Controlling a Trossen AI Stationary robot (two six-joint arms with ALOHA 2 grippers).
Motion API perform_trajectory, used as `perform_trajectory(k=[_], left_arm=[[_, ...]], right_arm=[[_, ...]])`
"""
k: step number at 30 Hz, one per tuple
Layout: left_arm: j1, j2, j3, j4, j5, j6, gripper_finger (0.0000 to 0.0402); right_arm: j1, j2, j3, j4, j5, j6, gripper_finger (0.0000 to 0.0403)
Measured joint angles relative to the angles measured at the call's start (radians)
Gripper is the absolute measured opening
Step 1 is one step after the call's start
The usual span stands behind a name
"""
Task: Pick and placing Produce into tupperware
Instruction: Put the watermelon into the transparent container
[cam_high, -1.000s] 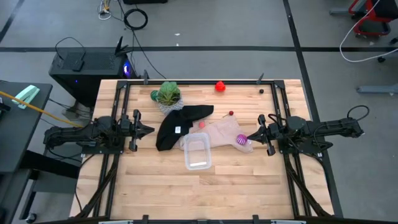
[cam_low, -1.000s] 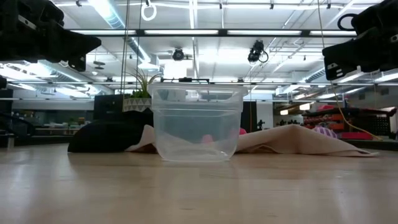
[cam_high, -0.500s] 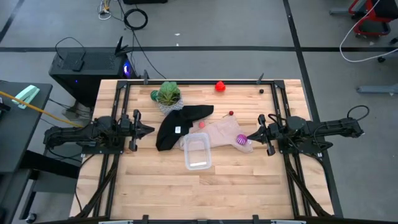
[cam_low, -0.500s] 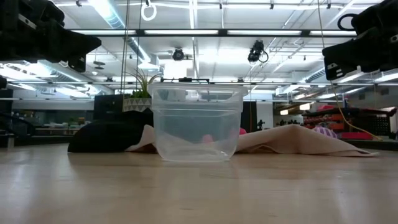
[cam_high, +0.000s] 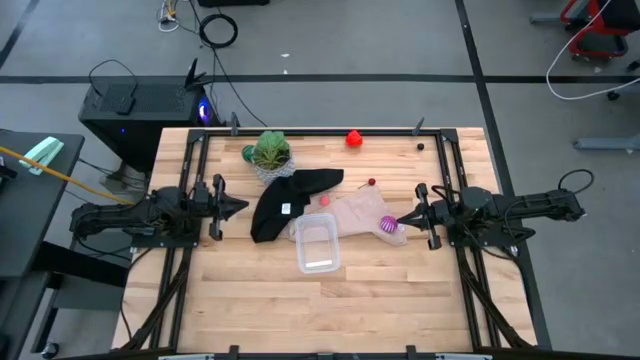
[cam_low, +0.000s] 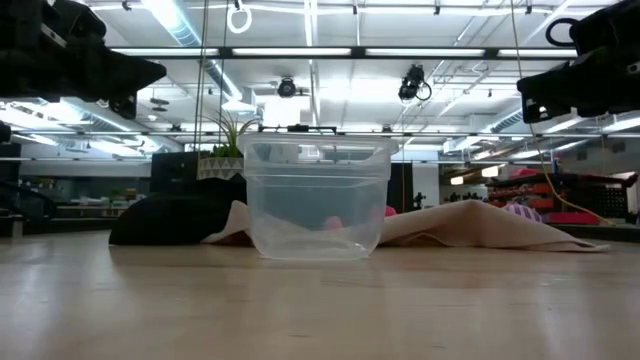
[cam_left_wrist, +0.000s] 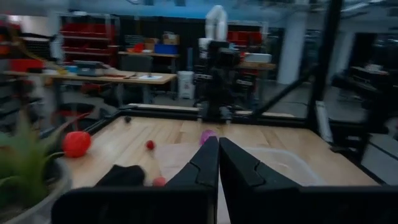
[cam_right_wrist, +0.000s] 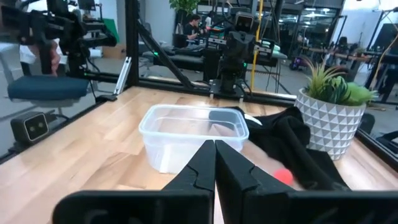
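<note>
The clear tupperware (cam_high: 317, 243) stands upright mid-table with nothing in it. A red fruit (cam_high: 354, 139) lies at the far edge, and a tiny dark-red one (cam_high: 371, 183) sits nearer the middle. A pink fruit (cam_high: 325, 200) and a purple one (cam_high: 389, 224) rest on the beige cloth (cam_high: 355, 212). My left gripper (cam_high: 243, 207) hovers shut, level, left of the black cloth (cam_high: 290, 200). My right gripper (cam_high: 402, 221) hovers shut, level, just right of the purple fruit. Each wrist view shows shut fingers, the left gripper (cam_left_wrist: 218, 142) and the right gripper (cam_right_wrist: 215, 144).
A potted green plant (cam_high: 268, 152) in a white pot stands at the far left. The black cloth overlaps the beige cloth beside the tupperware. A small black object (cam_high: 421, 146) lies at the far right. Bare wood stretches along the near half of the table (cam_high: 320, 310).
Both arms have stayed in place. In the low view my right hand has stayed still. No fruit, cloth or tub has moved.
</note>
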Motion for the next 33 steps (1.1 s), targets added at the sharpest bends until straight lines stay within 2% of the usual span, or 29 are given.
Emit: perform_trajectory(k=[6,11,15,18,24,27,33], left_arm=[[0.0,0.0,0.0,0.009,-0.091,-0.014,0.0015],[0.0,0.0,0.0,0.117,-0.094,-0.03,0.0012],[0.0,0.0,0.0,0.215,-0.094,0.017,0.0016],[0.0,0.0,0.0,0.263,-0.095,0.025,0.0018],[0.0,0.0,0.0,0.37,-0.106,0.031,0.0011],[0.0,0.0,0.0,0.426,-0.137,0.035,0.0011],[0.0,0.0,0.0,0.552,-0.23,0.069,0.0025]], right_arm=[[0.0,0.0,0.0,0.017,0.014,-0.015,0.0012],[0.001,0.0,0.0,0.162,0.014,-0.004,0.0012],[0.001,0.0,0.0,0.277,0.014,0.093,0.0012],[0.0,0.0,0.0,0.327,0.015,0.142,0.0012],[0.0,0.0,0.0,0.397,0.045,0.143,0.0012],[0.0,0.0,0.0,0.471,0.121,0.199,0.0012],[0.0,0.0,0.0,0.646,0.447,0.474,0.0012]])
